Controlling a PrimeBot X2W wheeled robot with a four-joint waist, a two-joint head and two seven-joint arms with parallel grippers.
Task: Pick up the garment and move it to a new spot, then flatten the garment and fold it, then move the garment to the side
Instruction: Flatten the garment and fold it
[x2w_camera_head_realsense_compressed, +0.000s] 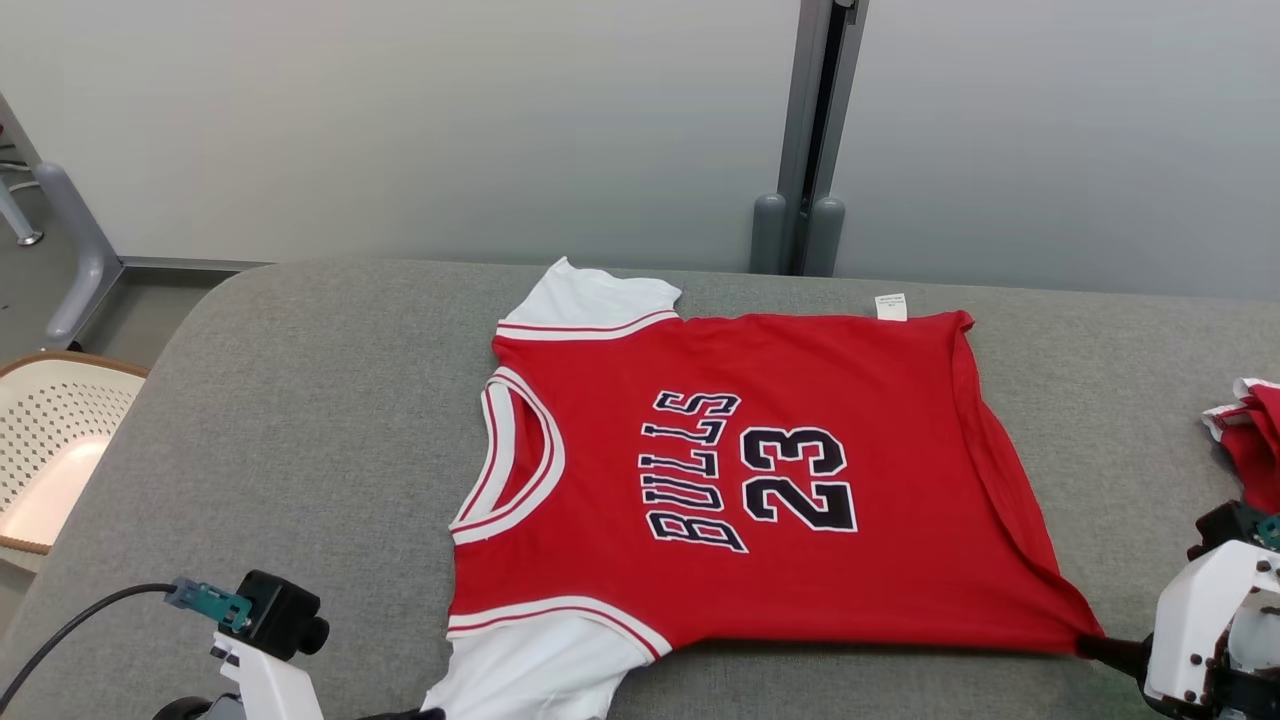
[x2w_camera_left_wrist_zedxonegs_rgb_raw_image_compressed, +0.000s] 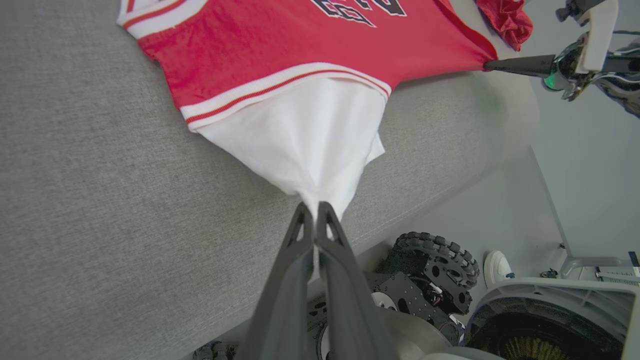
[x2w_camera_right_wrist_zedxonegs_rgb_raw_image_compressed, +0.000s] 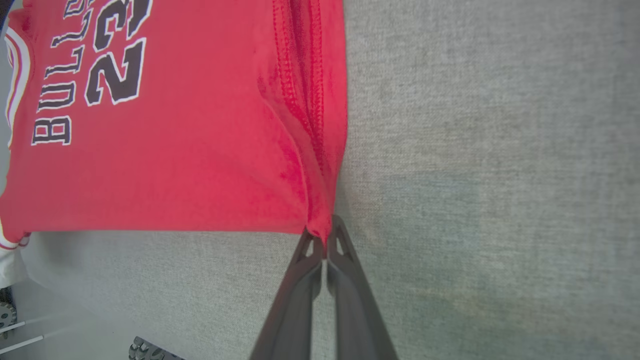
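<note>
Grey padded table (x2w_camera_head_realsense_compressed: 300, 420) fills your head camera, and you've got the red jersey (x2w_camera_head_realsense_compressed: 720, 560) spread face up across its middle, collar to the left, hem to the right, BULLS 23 reading sideways. Its far white sleeve (x2w_camera_head_realsense_compressed: 590, 296) lies flat towards the far edge, and a small white tag (x2w_camera_head_realsense_compressed: 890, 306) sticks out by the far hem corner. Near side now: your left gripper (x2w_camera_left_wrist_zedxonegs_rgb_raw_image_compressed: 315, 206) has its fingers pressed together on the tip of the near white sleeve (x2w_camera_left_wrist_zedxonegs_rgb_raw_image_compressed: 300, 135), which is drawn to a point at the table's near edge. Your right gripper (x2w_camera_right_wrist_zedxonegs_rgb_raw_image_compressed: 325, 234) is pinched tight on the near hem corner, with the red cloth bunched into folds just ahead of the tips. Further out, a second red-and-white cloth (x2w_camera_head_realsense_compressed: 1250, 440) lies crumpled at the table's right edge, well apart from the jersey. Off the left end you see a pale perforated basket (x2w_camera_head_realsense_compressed: 50, 440) with a brown rim, and a grey post (x2w_camera_head_realsense_compressed: 812, 130) stands against the pale wall behind.
</note>
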